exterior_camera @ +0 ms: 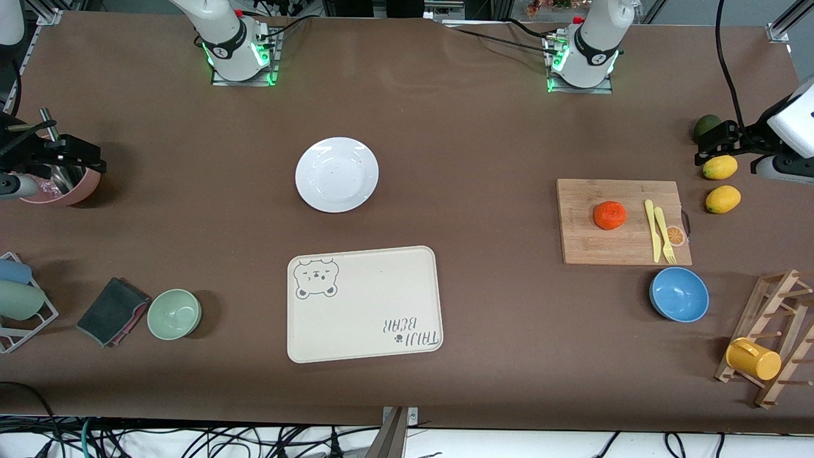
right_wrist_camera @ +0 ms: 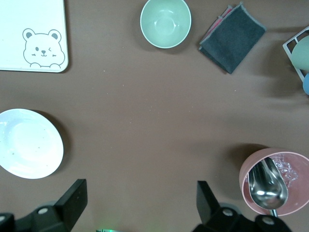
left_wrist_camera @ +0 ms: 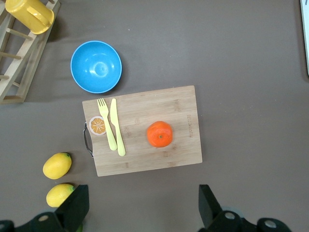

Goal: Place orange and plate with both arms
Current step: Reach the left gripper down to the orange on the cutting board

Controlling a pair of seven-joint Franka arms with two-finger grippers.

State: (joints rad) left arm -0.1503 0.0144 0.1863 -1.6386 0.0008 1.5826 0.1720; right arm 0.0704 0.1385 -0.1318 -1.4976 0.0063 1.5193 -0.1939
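The orange (exterior_camera: 610, 215) (left_wrist_camera: 159, 134) lies on a wooden cutting board (exterior_camera: 585, 245) toward the left arm's end of the table. The white plate (exterior_camera: 336, 174) (right_wrist_camera: 29, 143) rests flat on the brown cloth in the middle, farther from the front camera than the cream tray. My left gripper (exterior_camera: 718, 141) (left_wrist_camera: 143, 203) hangs open and holds nothing, over the table by the lemons. My right gripper (exterior_camera: 67, 156) (right_wrist_camera: 141, 195) hangs open and holds nothing, over the pink pot at the right arm's end.
A bear-print tray (exterior_camera: 369, 286) lies nearer the front camera than the plate. Yellow knife and fork (exterior_camera: 658, 232) share the board. Also present: blue bowl (exterior_camera: 679, 294), green bowl (exterior_camera: 174, 313), two lemons (exterior_camera: 723, 199), avocado (exterior_camera: 706, 126), pink pot (exterior_camera: 67, 191), dark cloth (exterior_camera: 113, 310), rack with yellow cup (exterior_camera: 753, 359).
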